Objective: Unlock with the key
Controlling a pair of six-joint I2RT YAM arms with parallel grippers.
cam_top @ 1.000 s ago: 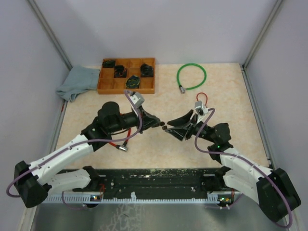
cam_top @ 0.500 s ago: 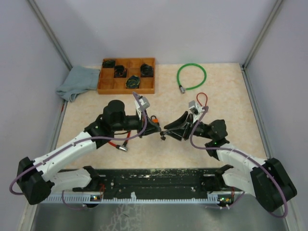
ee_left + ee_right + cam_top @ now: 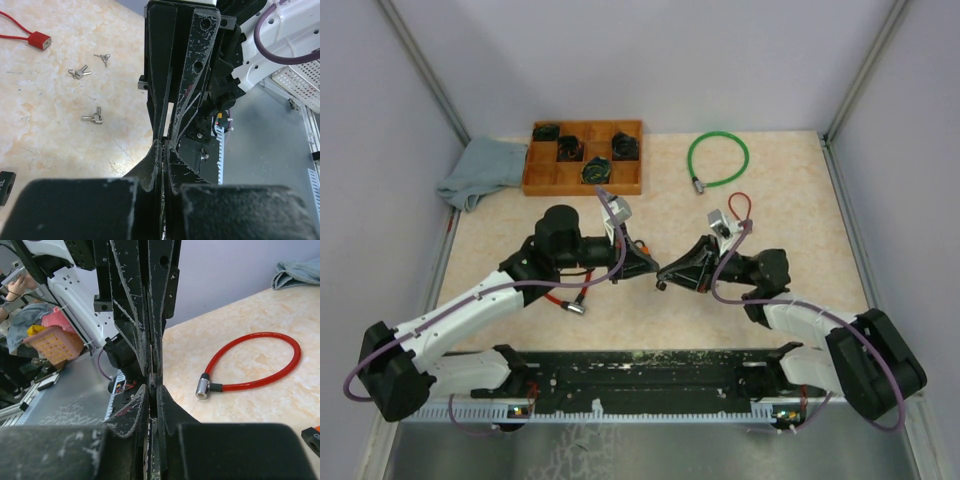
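Both wrists have swung inward and lower since a second ago, and the right claw has narrowed. From above, the left gripper [image 3: 642,268] and right gripper [image 3: 668,274] meet almost tip to tip over the middle of the table [image 3: 800,220], just in front of an orange piece [image 3: 638,244] half hidden by the left wrist. A red cable lock [image 3: 563,301] lies under the left forearm, while the wooden tray [image 3: 542,180], grey cloth [image 3: 480,170] and green cable [image 3: 717,158] sit well apart at the far side. Whether a key is pinched at the tips is too small to tell. The left wrist camera shows its fingers [image 3: 160,75] pressed flat together. Three small bunches of keys [image 3: 93,118] lie loose on the table to their left, with a red padlock [image 3: 39,40] on a red cord beyond them. The right wrist camera shows its fingers [image 3: 131,315] closed to a thin slit, and I cannot tell whether they grip anything. The cable lock's silver end lies just to their right.
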